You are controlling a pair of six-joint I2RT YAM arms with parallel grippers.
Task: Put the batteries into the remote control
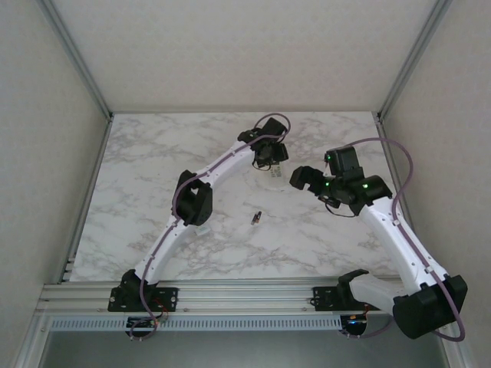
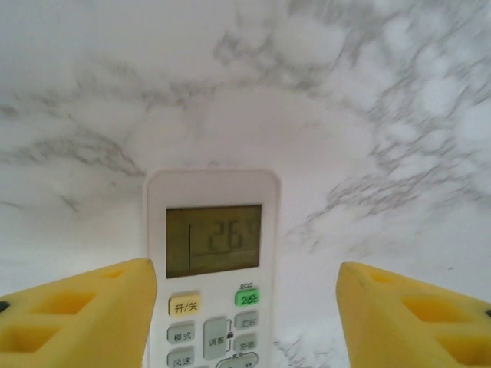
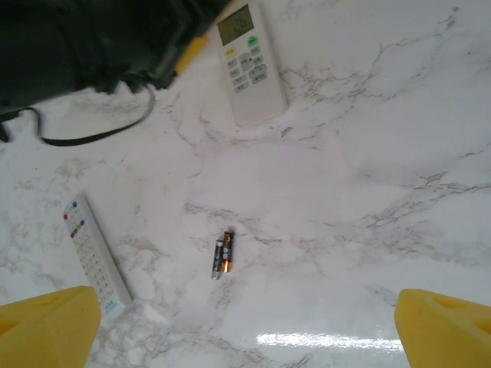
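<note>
- Marble-patterned worktop (image 1: pixel 153 153) carries everything. It is smooth and glossy, so I expect small round things to slide and roll on it.
- Towards the left edge in the right wrist view lies the slim remote (image 3: pixel 92 257), face up with rows of small buttons. It is probably light, hollow plastic, best pinched across its narrow width at the long edges.
- Near the middle of the worktop, between the two arms, lie the batteries (image 3: pixel 223 253). They are two slim dark cylinders with reddish-orange ends, side by side and touching or nearly so.
  - They look hard, light and slick, and likely to roll away from a push.
  - Each is best taken across the middle of its barrel, with the fingers closing square to its length.
  - Since they lie so close together, one may need nudging clear before a finger fits between them.
- Further towards the far edge, the left claw (image 2: pixel 244 295) hangs low over the display remote (image 2: pixel 213 261).
  - Its yellow fingers (image 2: pixel 77 314) stand well apart and hold nothing.
  - The left finger is at the remote's left edge, and the right one is clear of it.
  - The remote lies face up with its screen showing digits, so any battery bay is probably underneath and it would need turning over.
  - I cannot tell which of the two remotes is meant.
- On the right, the right claw (image 3: pixel 245 322) hovers over bare worktop, to the right of and beyond the batteries. Its jaws are spread as wide as they go and it is empty.
</note>
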